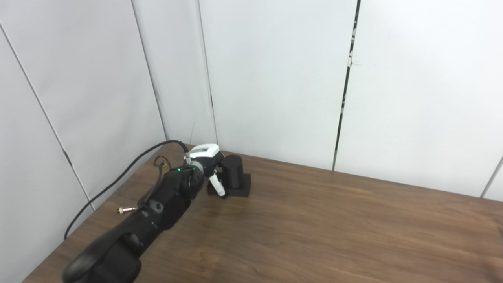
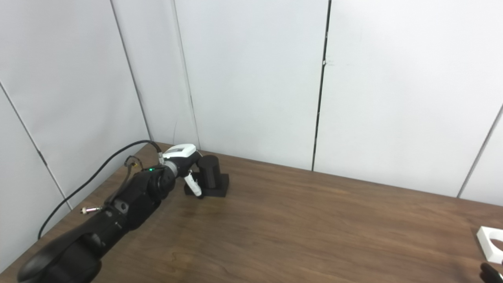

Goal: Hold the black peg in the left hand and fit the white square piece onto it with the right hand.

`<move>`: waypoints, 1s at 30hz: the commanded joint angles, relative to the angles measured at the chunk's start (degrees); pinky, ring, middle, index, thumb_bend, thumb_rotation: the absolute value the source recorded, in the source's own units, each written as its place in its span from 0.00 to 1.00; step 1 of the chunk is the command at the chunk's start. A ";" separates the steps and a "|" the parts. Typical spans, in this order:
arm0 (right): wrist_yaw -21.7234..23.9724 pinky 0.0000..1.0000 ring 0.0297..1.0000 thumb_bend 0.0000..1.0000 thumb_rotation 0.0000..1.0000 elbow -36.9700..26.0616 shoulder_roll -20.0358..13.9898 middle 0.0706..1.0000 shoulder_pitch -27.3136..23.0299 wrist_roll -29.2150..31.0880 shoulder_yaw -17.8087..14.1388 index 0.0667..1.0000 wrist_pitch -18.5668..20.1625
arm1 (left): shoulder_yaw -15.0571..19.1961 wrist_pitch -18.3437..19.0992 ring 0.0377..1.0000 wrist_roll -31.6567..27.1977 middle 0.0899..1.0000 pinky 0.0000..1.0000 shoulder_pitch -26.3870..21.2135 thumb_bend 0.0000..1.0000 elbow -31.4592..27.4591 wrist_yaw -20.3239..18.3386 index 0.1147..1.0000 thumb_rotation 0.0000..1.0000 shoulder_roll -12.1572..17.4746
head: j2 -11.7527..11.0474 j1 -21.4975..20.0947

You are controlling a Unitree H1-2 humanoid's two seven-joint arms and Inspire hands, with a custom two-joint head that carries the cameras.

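At the near left, the left arm [image 1: 129, 228] is reaching in from the bottom edge and stretching across the brown wooden surface [image 1: 314, 228] toward the far left corner. A black cable [image 1: 114, 179] is trailing from its wrist back along the surface edge. At the near right edge of the right eye view, the white square piece [image 2: 491, 243] is lying flat on the surface, partly cut off by the picture border; a dark tip [image 2: 491, 272] is showing just below it, too little to tell whether it is the right hand or how it is set. Farther off, the left hand [image 1: 208, 165] is sitting against the black peg [image 1: 232, 169], which is standing upright on its square base on the surface. One white finger [image 1: 217, 185] is pointing down beside the base; whether the fingers are closing around the peg cannot be told. Behind, white wall panels [image 1: 275, 78] are enclosing the corner.
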 commanded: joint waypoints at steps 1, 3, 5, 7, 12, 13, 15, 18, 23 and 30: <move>-0.69 1.00 0.93 0.84 1.00 1.46 1.93 0.90 2.17 0.12 0.87 0.99 0.40 | -0.96 -0.06 0.96 1.40 0.86 1.00 0.97 0.52 -1.67 -1.96 0.42 0.05 1.13 | 0.06 -0.21; -0.88 1.00 0.93 0.84 1.00 1.16 2.05 0.90 2.29 -0.07 0.96 0.98 0.62 | -0.84 0.34 0.98 1.36 0.88 1.00 1.62 0.52 -3.28 -2.64 0.42 0.05 1.25 | 0.01 -0.65; -1.23 0.99 0.92 0.83 1.00 0.69 2.32 0.89 2.43 -0.28 1.06 0.97 0.99 | -0.38 0.34 1.00 0.98 0.89 1.00 2.48 0.52 -4.68 -2.86 0.42 0.05 1.33 | 0.03 -1.55; -1.49 0.99 0.92 0.82 1.00 0.32 2.58 0.89 2.60 -0.47 1.11 0.97 1.25 | 0.01 -0.27 1.00 0.75 0.91 1.00 3.50 0.52 -5.92 -2.82 0.42 0.05 1.49 | 0.13 -2.50; -1.85 0.95 0.90 0.80 1.00 -0.59 3.15 0.87 3.00 -0.60 1.21 0.95 1.68 | 1.70 1.33 1.00 -0.17 0.92 1.00 6.51 0.52 -10.52 -3.97 0.42 0.05 1.08 | 0.73 -4.63; -1.85 0.94 0.90 0.79 1.00 -0.72 3.17 0.87 3.04 -0.65 1.29 0.95 1.66 | 2.08 1.70 1.00 -0.42 0.92 1.00 7.12 0.52 -11.58 -4.29 0.42 0.05 0.93 | 0.73 -4.63; -2.17 0.93 0.89 0.78 1.00 -1.48 3.44 0.86 3.16 -0.77 1.51 0.95 2.09 | 2.73 1.42 1.00 -1.26 0.91 1.00 8.74 0.52 -14.19 -5.02 0.42 0.05 0.58 | 1.07 -6.04; -2.66 0.92 0.89 0.75 1.00 -2.50 4.09 0.86 3.35 -0.67 1.80 0.95 2.58 | 2.77 1.07 1.00 -1.57 0.91 1.00 10.55 0.52 -17.07 -5.97 0.42 0.05 0.20 | 1.47 -7.63; -3.52 0.94 0.90 0.72 1.00 -4.21 5.35 0.85 3.54 -0.72 1.91 0.95 3.74 | 2.71 4.08 1.00 -1.18 0.91 1.00 13.77 0.52 -23.68 -7.25 0.42 0.05 -1.59 | 2.12 -9.43; -5.01 0.97 0.91 0.70 1.00 -7.24 6.71 0.86 3.89 -1.27 2.59 0.95 5.56 | 1.04 9.56 1.00 -0.03 0.92 1.00 17.78 0.52 -33.49 -10.22 0.42 0.05 -3.98 | 3.24 -11.26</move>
